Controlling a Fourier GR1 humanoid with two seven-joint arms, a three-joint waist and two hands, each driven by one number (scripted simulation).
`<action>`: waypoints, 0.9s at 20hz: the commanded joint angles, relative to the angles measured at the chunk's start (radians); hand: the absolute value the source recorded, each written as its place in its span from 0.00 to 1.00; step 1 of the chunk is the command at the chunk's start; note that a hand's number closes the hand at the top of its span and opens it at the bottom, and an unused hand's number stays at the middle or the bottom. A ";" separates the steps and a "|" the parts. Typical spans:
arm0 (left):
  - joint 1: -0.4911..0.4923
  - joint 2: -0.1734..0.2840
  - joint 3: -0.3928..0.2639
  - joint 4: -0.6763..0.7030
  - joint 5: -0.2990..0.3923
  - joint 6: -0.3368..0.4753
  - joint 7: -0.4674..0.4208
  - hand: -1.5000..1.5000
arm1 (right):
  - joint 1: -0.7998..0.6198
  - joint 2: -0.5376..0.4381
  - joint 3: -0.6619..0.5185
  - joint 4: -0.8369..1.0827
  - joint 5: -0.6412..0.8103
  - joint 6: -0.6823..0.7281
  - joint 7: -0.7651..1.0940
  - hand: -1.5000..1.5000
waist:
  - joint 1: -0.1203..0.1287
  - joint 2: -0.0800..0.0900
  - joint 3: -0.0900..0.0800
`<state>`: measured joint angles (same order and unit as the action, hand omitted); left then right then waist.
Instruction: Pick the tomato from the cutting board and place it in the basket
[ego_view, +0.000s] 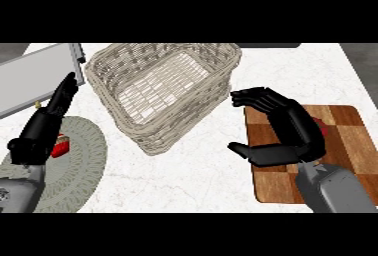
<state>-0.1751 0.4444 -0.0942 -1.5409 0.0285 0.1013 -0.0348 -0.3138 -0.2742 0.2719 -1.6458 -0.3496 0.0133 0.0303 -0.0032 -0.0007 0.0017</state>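
From the head view, the white marbled counter (199, 180) spreads out, with the wicker basket (166, 90) sitting at its middle. Right of the basket lies the wooden cutting board (347, 150); over it the right hand (288, 135) hovers, fingers curved and spread, holding nothing. The tomato (320, 127) peeks out red beneath that hand, on the board. Left of the basket, the left hand (48, 120) rests with straight fingers above a round grey mat (85, 160), beside a small red object (60, 146).
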 joint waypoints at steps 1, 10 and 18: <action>-0.008 0.010 0.016 0.010 0.001 -0.009 -0.008 0.50 | -0.073 -0.127 -0.025 -0.066 0.185 -0.092 0.073 0.00 | -0.013 -0.008 -0.005; -0.004 0.009 0.001 0.025 0.004 -0.040 -0.024 0.50 | -0.310 -0.618 0.030 0.042 0.350 0.325 0.327 0.00 | 0.028 0.004 -0.009; -0.057 -0.008 -0.003 -0.007 -0.003 -0.033 0.044 0.50 | -0.531 -0.744 0.078 0.171 0.175 0.832 0.402 0.00 | 0.037 0.005 -0.004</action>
<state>-0.2217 0.4328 -0.1045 -1.5414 0.0208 0.0788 -0.0065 -0.7424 -0.9719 0.3396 -1.5529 -0.1155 0.6480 0.3965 0.0274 0.0027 -0.0041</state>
